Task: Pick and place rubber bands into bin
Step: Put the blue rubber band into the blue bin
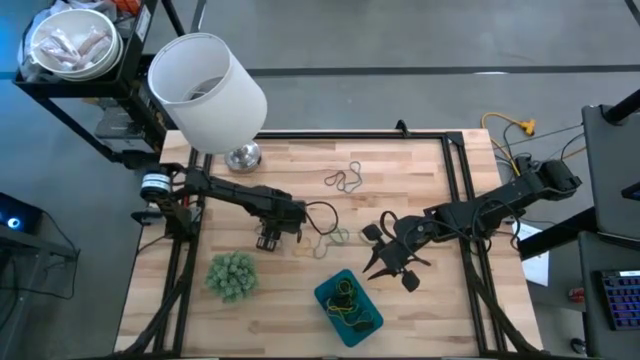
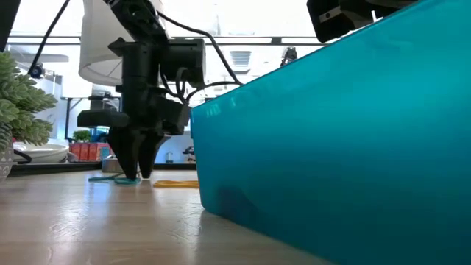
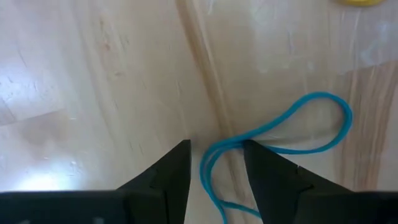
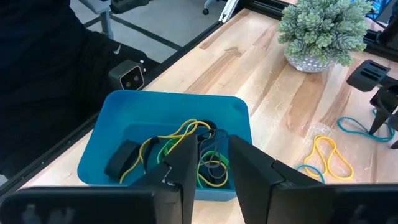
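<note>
A blue rubber band (image 3: 323, 124) lies flat on the wooden table. My left gripper (image 3: 214, 162) points down over it, open, with its fingertips low at the tabletop (image 2: 136, 173) and two strands of the band running between them. The teal bin (image 1: 330, 290) sits near the front edge and holds several yellow, green and dark rubber bands (image 4: 186, 146). My right gripper (image 4: 213, 155) hovers just off the bin's back right edge (image 1: 390, 265), open by a narrow gap, with nothing between its fingers. More loose bands lie on the table (image 1: 343, 180) (image 4: 326, 155). My left gripper comes from above, pointing down, with a finger on each side of the blue band's narrow part (image 3: 217, 149). The band lies slack on the table. Whether a finger touches it, I cannot tell.
A potted green plant (image 1: 232, 275) stands at the front left, close to my left gripper. A big white cylinder (image 1: 205, 90) on a metal base (image 1: 243, 157) stands at the far left. Black frame rails run along the table's edges (image 1: 455, 180).
</note>
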Motion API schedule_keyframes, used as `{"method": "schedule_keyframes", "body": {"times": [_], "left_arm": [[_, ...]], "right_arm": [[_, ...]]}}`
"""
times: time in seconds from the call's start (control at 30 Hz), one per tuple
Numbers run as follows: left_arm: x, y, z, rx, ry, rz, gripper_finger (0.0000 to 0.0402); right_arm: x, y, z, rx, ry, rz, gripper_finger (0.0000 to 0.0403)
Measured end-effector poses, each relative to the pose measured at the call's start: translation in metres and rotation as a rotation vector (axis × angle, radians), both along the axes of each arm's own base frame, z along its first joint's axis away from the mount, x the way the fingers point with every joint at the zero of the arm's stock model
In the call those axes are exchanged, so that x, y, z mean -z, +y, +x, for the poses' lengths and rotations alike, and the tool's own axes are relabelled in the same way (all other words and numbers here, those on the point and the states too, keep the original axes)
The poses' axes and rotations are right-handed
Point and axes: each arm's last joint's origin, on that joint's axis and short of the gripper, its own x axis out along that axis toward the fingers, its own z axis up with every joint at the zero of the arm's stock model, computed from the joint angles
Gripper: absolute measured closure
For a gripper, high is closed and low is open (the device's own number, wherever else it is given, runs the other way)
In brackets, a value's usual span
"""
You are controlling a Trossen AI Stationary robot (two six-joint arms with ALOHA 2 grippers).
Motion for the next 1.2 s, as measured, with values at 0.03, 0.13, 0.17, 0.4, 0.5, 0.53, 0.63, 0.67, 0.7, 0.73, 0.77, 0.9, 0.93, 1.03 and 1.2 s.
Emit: {"method": "schedule_keyframes", "body": {"times": [0.03,0.13,0.17,0.4,0.5,0.53,0.63,0.67,0.7,0.73,0.77,0.9,0.93,1.03,1.2], "left_arm": [[0.001,0.0,0.0,0.0,0.003,-0.001,0.0273],[0.001,0.0,-0.001,0.001,0.018,-0.008,0.0302],[0.001,-0.001,-0.002,0.001,0.023,-0.009,0.0314],[0.002,-0.001,-0.004,0.002,0.045,-0.008,0.0395],[0.001,-0.001,-0.004,0.001,0.046,-0.007,0.04],[-0.001,0.0,-0.003,-0.001,0.045,-0.006,0.04],[-0.007,0.0,-0.002,-0.021,0.029,-0.003,0.0401],[-0.009,0.0,-0.002,-0.023,0.03,0.007,0.0401],[-0.012,0.0,-0.003,-0.024,0.029,0.022,0.0401],[-0.015,0.0,-0.003,-0.026,0.021,0.025,0.0401],[-0.021,0.0,-0.002,-0.027,-0.004,0.026,0.0401],[-0.042,-0.002,-0.002,-0.02,-0.104,0.02,0.0401],[-0.046,-0.003,-0.002,-0.015,-0.13,0.014,0.0401],[-0.065,-0.008,-0.002,-0.001,-0.236,0.008,0.0401],[-0.093,-0.018,0.0,0.051,-0.433,-0.016,0.0401]], "right_arm": [[0.0,0.0,0.0,0.0,0.0,0.0,0.032],[0.0,0.0,0.0,0.001,0.001,0.001,0.0321],[0.0,0.0,0.0,0.001,0.001,0.001,0.0321],[0.0,0.0,0.0,0.001,0.001,0.001,0.0317],[0.0,0.0,0.0,0.001,0.001,0.001,0.032],[0.0,0.0,0.0,0.002,0.002,0.001,0.0322],[0.0,0.0,0.0,0.002,0.002,0.001,0.0327],[0.0,0.0,0.0,0.002,0.002,0.0,0.0328],[0.0,0.0,0.0,0.003,0.002,0.0,0.033],[0.0,0.0,0.0,0.005,0.003,-0.002,0.0331],[0.001,0.0,0.0,0.012,0.005,-0.007,0.0332],[0.004,-0.003,-0.001,0.091,0.029,-0.068,0.0335],[0.005,-0.004,-0.001,0.115,0.037,-0.087,0.0335],[0.008,-0.007,-0.002,0.176,0.058,-0.139,0.0332],[0.011,-0.012,-0.003,0.311,0.075,-0.213,0.0326]]}}
